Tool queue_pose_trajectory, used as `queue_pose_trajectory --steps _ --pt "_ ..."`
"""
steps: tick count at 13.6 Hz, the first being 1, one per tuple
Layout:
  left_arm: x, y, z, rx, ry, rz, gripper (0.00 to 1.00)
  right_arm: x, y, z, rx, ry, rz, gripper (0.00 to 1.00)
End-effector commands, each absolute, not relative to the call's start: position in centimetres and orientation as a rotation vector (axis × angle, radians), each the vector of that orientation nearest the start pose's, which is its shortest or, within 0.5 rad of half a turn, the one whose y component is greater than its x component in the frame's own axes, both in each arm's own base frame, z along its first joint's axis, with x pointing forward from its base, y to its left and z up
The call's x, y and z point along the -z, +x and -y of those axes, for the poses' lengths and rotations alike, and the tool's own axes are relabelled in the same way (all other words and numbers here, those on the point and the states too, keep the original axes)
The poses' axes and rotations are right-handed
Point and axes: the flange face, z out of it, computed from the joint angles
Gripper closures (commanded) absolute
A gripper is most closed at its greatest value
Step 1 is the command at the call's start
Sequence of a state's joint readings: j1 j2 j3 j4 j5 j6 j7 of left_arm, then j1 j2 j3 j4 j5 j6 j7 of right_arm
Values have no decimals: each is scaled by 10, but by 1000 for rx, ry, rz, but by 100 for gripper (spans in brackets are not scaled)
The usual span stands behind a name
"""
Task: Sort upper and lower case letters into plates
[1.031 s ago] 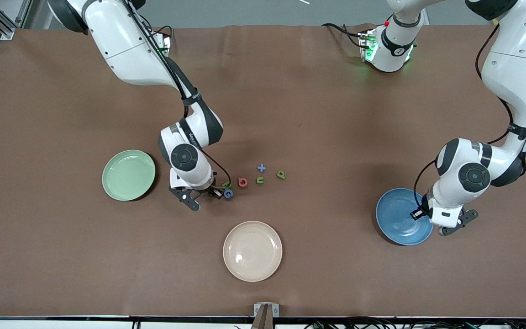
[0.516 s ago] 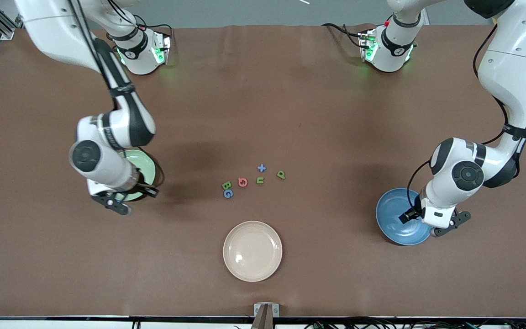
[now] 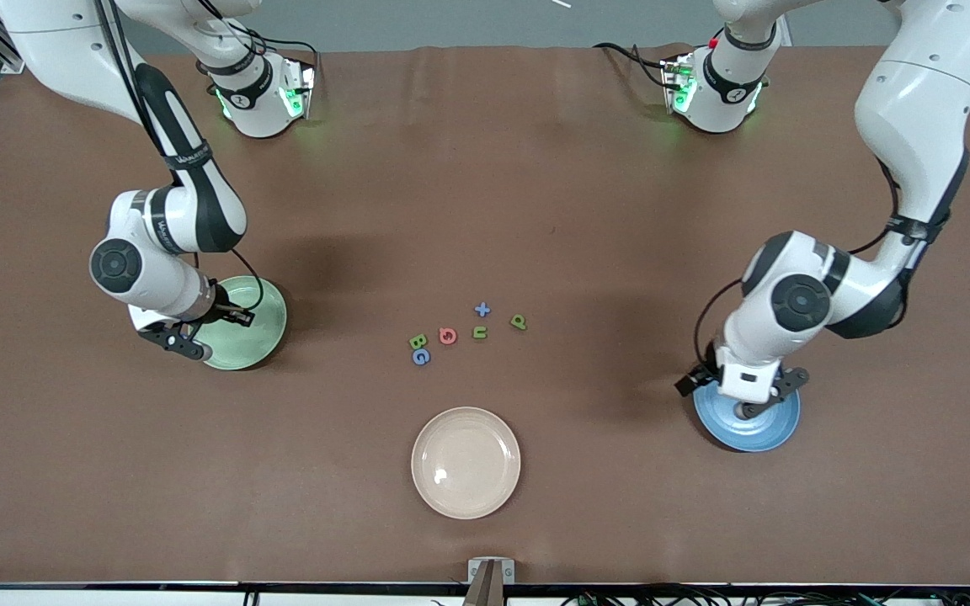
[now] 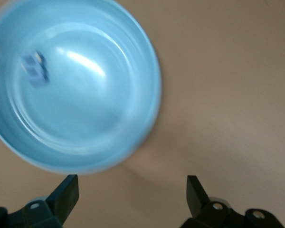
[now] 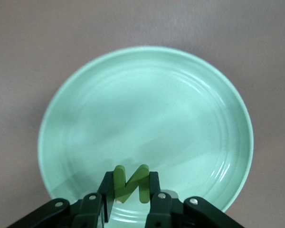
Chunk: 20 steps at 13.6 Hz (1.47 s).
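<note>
Two round shallow plates sit at opp. ends of the brown table [image 3: 535,168]: a pale mint green plate [image 3: 259,332] toward the right arm's end, a medium blue plate [image 3: 767,433] toward the left arm's end. We see the right gripper [image 5: 129,202] over the mint plate w/ fingers clamped on a small flat green letter N [image 5: 131,183], held upright above the plate's rim area. The left gripper [image 4: 132,190] hangs over the table just beside the blue plate, fingers wide apart, nothing between them. In the blue plate we make out one small blue letter [image 4: 35,69], blurred, can't read it.

Six loose letters lie mid-table, between the two plates: a green B [image 3: 418,341] touching a blue G [image 3: 421,357], a red-pink letter [image 3: 448,336] just beside them, then a green u [image 3: 480,332], a blue cross-shaped piece [image 3: 482,310] farther from the front camera, and a green p-like letter [image 3: 519,321] toward the left arm's end. A cream-beige round plate [image 3: 466,462] sits nearer the front camera than the letters, w/ nothing in it that we can see.
</note>
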<state>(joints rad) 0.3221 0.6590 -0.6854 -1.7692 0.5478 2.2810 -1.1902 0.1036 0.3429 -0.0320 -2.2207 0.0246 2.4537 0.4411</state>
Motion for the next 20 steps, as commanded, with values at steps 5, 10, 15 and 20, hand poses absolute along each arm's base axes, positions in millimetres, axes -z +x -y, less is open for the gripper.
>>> queue_pose_trajectory --steps 5,10,15,20 --pt "-248 579 341 19 -2981 1145 2 -200 518 -18 -135 -3102 -535 0" --pt "-217 552 412 -28 -2928 1281 15 -255 559 -81 -201 -3079 -603 0" --pt "-190 528 446 31 -2838 1362 28 -297 591 -211 -87 -3008 -831 0" --pt "-191 526 452 29 -2822 1417 30 -253 607 -327 -105 -2917 -985 0"
